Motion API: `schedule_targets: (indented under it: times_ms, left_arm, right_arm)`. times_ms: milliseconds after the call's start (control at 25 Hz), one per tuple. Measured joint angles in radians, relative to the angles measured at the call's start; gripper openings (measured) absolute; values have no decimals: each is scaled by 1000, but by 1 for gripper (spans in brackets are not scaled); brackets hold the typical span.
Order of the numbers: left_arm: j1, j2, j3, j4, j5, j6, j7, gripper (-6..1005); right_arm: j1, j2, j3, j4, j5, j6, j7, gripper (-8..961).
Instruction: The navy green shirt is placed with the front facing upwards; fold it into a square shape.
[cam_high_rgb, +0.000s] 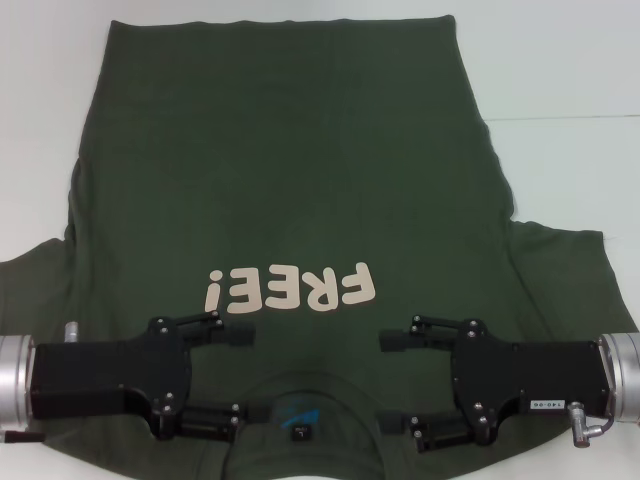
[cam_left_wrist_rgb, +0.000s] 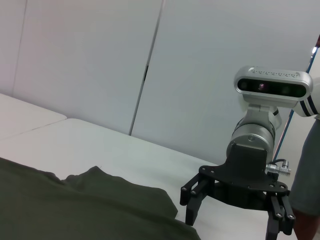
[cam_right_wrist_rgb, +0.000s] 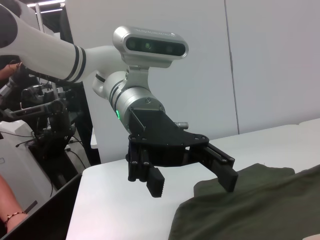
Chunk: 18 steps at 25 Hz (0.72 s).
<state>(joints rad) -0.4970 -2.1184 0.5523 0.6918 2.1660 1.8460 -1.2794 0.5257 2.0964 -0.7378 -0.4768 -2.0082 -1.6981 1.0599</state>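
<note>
Two grippers hover over the collar end of the navy green shirt (cam_high_rgb: 290, 200), which lies flat and face-up on the white table (cam_high_rgb: 570, 80). The left gripper (cam_high_rgb: 238, 375) sits at about seven o'clock in the head view, the right gripper (cam_high_rgb: 398, 380) at about five, both pointing inward toward the collar (cam_high_rgb: 300, 400) at six. Each has its fingers spread wide and holds nothing; the wrist views show the same gaping jaws above the cloth.

The shirt's long axis runs from six to twelve o'clock, collar nearest the robot and hem at twelve, so the "FREE!" lettering (cam_high_rgb: 290, 288) reads upside down.

The likely risk is a pinch catching only the top layer, or the two sides being lifted unevenly, giving a skewed fold. How close the fingers are to the fabric is hard to judge.
</note>
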Motion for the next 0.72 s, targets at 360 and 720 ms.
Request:
schedule_targets:
  times_ms: [360, 720]
  left_arm:
    - [0, 0, 0, 0, 0, -1, 0, 930]
    - [-1, -1, 0, 0, -4, -3, 0, 929]
  right_arm:
    - [0, 1, 0, 0, -1, 0, 0, 914]
    - [-1, -1, 13, -2, 38, 46, 26, 913]
